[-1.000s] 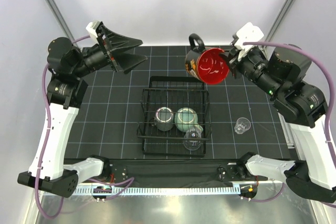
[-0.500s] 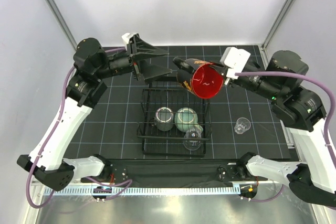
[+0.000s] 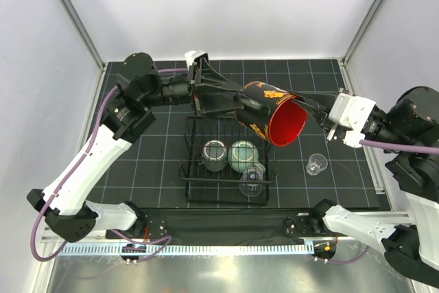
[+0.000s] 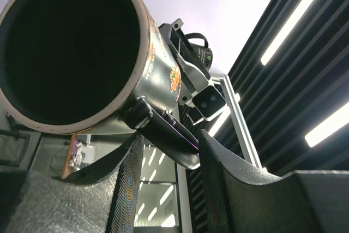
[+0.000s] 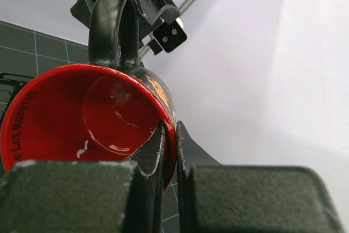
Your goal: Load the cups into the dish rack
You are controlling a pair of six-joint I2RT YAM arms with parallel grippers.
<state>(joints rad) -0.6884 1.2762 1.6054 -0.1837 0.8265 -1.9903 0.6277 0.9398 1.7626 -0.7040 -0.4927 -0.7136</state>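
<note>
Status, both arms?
Right gripper shut on red-lined mug rim, above dish rack. Left gripper astride handle, grip unclear. Path into rack looks clear.

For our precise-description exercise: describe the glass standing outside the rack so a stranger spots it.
Find the black wire dish rack mid-table. Right of its near corner stands a small clear glass, upright on the mat, the only cup resting outside it.

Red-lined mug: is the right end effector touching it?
Touching. The right wrist view shows the right end effector pinching the wall of the red-lined mug, one finger inside the rim and one outside.
</note>
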